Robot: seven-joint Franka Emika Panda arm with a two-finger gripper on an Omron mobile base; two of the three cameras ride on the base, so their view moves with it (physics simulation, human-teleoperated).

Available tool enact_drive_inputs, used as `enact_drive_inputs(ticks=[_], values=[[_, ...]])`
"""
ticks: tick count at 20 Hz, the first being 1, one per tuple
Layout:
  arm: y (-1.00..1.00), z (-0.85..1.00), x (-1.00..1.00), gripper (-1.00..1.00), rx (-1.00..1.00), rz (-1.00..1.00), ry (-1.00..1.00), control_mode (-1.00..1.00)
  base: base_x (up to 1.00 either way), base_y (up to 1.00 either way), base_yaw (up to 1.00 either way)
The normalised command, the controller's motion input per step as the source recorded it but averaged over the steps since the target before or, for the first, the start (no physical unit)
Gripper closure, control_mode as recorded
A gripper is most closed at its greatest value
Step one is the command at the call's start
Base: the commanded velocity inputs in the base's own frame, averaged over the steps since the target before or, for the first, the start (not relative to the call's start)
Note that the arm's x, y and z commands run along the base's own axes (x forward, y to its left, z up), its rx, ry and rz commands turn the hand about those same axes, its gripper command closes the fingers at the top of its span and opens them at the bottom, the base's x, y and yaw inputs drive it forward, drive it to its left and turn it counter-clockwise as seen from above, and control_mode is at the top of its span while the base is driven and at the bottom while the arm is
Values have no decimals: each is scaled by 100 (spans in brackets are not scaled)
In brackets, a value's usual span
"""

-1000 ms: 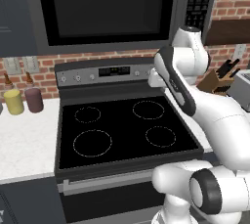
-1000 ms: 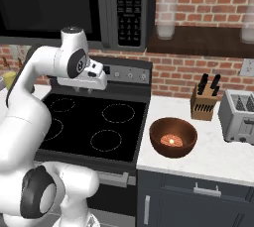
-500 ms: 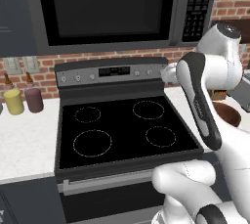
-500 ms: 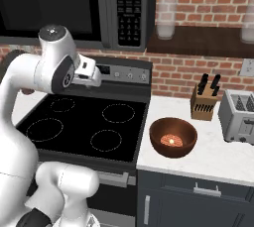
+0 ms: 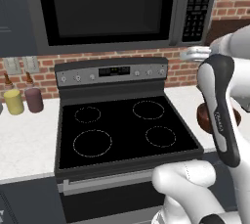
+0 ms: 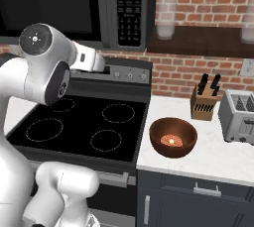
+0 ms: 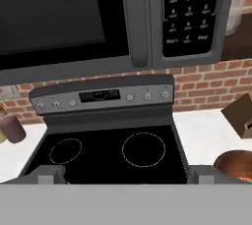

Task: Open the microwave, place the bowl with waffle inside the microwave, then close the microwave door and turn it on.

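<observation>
Going left to right, you had two canisters (image 5: 23, 100) on the counter (image 5: 24, 145) beside the stove (image 5: 122, 125); above the stove hung the microwave (image 5: 117, 10), its door (image 5: 105, 8) shut and the keypad (image 5: 197, 5) at its right edge; your gripper (image 7: 125, 176) was raised over the stove facing the microwave, its fingers (image 7: 47, 174) spread wide with nothing between them; the bowl (image 6: 173, 137) sat on the counter right of the stove, waffle (image 6: 170, 139) inside, with the knife block (image 6: 204, 102) and toaster (image 6: 240, 117) beyond.
</observation>
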Motion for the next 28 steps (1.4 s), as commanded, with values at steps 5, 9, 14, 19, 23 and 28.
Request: enact_drive_inputs(ticks=[5,9,14,19,23,28], values=[[-17,86,5,-100,0,-14,-23,-100,0,0,0],[-13,64,26,-100,0,-16,-18,-100,0,0,0],[-4,17,53,-100,0,-3,-6,-100,0,0,0],[0,5,58,-100,1,0,-4,-100,0,0,0],[0,0,55,-100,0,0,0,-100,0,0,0],[0,0,59,-100,0,1,0,-100,0,0,0]])
